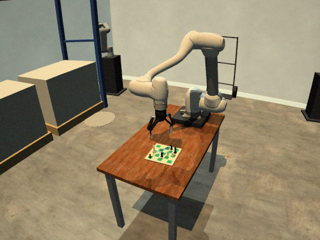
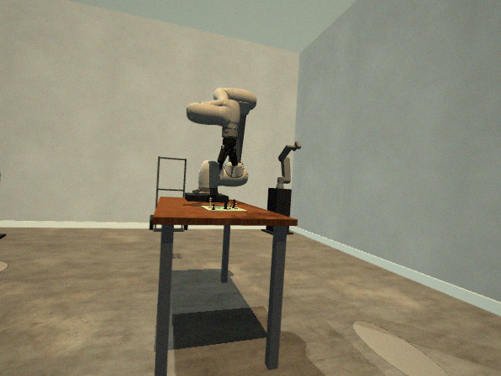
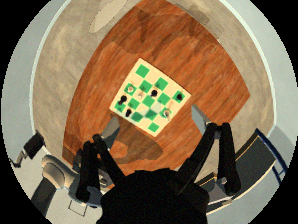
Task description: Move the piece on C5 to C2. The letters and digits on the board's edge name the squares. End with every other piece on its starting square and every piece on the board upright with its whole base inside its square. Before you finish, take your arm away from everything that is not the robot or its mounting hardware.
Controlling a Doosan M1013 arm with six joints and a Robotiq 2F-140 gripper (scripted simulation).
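Observation:
A small green-and-cream chessboard [image 1: 164,161] [image 2: 240,209] [image 3: 144,68] lies on the wooden table [image 1: 161,183] [image 2: 190,212] [image 3: 200,50]. Several black and white pieces stand upright on it, among them a tall white piece [image 1: 153,148] [image 2: 210,201] and a black piece [image 1: 161,154]. The edge letters and digits are too small to read, so I cannot tell which piece is on C5. My gripper [image 1: 161,134] [image 2: 227,163] [image 3: 154,117] is open and empty. It hangs well above the table, over the bare wood just behind the board's far edge.
The arm's base [image 1: 191,118] sits on the table's far end. Two large boxes [image 1: 62,89] and a blue frame [image 1: 98,54] stand to the left on the floor. A second small arm on a black pedestal [image 2: 284,169] stands by the wall.

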